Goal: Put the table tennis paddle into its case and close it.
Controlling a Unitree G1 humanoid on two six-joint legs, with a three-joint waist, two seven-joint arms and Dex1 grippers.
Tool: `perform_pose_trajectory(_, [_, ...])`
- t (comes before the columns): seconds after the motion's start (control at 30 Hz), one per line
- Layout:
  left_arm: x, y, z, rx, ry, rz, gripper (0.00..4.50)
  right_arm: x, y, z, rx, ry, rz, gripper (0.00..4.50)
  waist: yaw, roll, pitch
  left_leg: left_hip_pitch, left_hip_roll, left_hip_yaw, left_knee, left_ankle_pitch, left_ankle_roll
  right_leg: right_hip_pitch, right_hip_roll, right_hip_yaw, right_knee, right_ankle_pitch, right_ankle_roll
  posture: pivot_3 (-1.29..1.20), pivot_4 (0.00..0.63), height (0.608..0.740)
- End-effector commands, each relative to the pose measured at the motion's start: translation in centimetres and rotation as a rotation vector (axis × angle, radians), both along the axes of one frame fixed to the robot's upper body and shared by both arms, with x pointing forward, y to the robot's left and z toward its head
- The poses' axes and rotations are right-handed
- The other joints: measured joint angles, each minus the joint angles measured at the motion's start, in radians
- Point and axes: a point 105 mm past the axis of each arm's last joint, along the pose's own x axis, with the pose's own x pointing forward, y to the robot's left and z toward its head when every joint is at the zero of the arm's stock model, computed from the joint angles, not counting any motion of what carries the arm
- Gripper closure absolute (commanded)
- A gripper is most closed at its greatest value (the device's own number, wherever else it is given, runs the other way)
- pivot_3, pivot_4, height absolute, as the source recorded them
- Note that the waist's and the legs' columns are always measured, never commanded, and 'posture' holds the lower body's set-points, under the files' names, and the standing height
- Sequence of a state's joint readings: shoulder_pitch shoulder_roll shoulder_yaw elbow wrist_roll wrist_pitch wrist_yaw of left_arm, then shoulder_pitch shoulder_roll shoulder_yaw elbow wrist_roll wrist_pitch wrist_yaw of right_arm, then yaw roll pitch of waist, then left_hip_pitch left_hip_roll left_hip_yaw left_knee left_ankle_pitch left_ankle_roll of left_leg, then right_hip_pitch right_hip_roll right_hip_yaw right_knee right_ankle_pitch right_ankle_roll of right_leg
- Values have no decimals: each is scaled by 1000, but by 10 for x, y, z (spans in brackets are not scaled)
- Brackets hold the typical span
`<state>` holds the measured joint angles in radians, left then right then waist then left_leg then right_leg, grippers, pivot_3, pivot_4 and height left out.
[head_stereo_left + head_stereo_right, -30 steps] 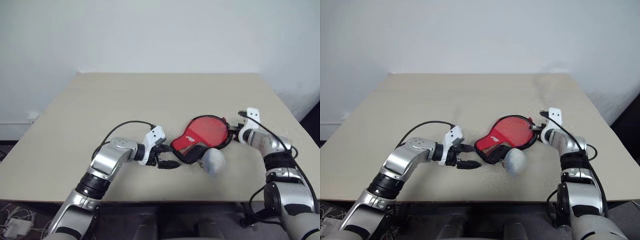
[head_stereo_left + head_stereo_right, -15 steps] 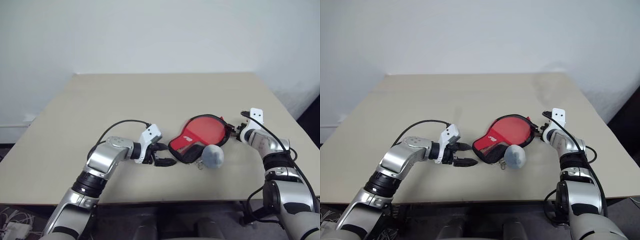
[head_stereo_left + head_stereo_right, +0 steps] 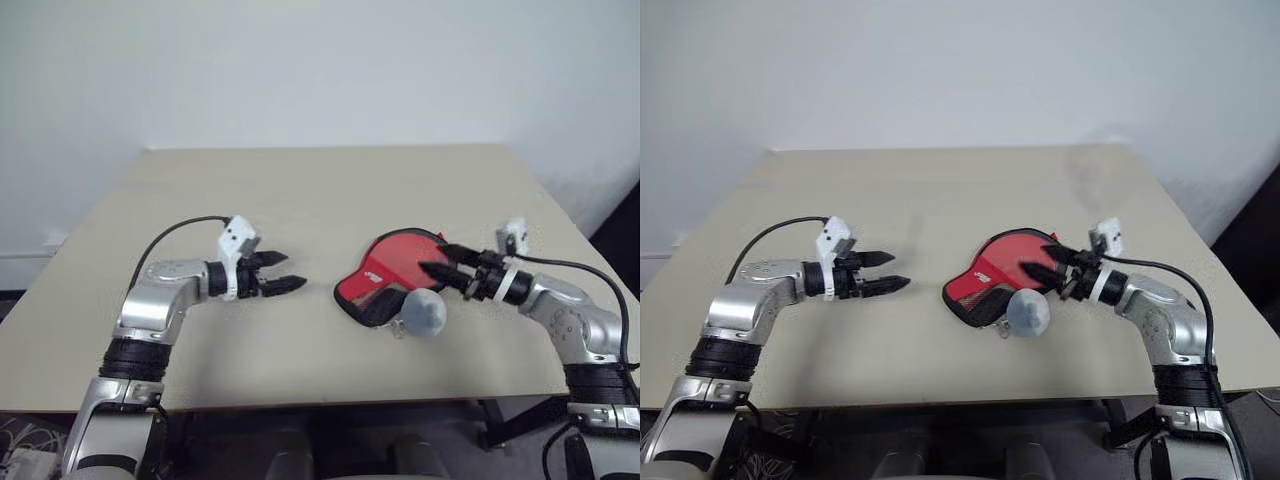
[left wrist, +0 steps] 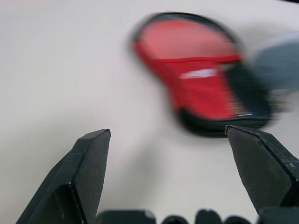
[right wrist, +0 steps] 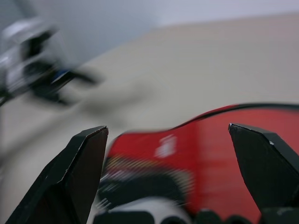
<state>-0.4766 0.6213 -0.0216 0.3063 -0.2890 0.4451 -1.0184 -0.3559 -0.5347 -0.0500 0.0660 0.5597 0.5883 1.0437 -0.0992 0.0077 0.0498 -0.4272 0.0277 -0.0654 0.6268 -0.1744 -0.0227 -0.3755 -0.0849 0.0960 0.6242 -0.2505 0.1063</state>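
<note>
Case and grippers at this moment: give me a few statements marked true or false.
1. The case lies on the table. True.
2. The left gripper grips the case. False: it is open and apart from it, over bare table.
3. A whitish-grey lump sits against the case's near edge. True.
4. The right gripper is shut. False: its fingers are spread, over the case's red side.
5. The case stands upright. False: it lies flat.
</note>
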Motion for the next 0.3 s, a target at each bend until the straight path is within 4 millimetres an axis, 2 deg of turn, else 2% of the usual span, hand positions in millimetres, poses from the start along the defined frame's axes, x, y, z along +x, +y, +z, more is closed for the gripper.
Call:
perform_pose_trajectory(0.03, [0, 16, 4, 31, -33, 25, 294, -13, 6, 5, -25, -20, 141, 38, 4, -1, 1, 0, 0, 0, 0, 0, 0, 0, 0, 0, 0, 0, 0, 0, 0, 740])
perform_pose_trajectory(0.17, [-9, 24, -5, 36, -17, 53, 294, -19, 7, -15, -120, -5, 197, 38, 16, -2, 1, -1, 0, 0, 0, 0, 0, -1, 0, 0, -1, 0, 0, 0, 0, 740])
perform_pose_trajectory(0.3, [-15, 22, -15, 39, 1, 59, 294, -10, 9, -12, -99, -32, 175, 38, 26, -2, 1, 0, 0, 0, 0, 0, -1, -2, 0, 0, 0, 0, 0, 0, 0, 740])
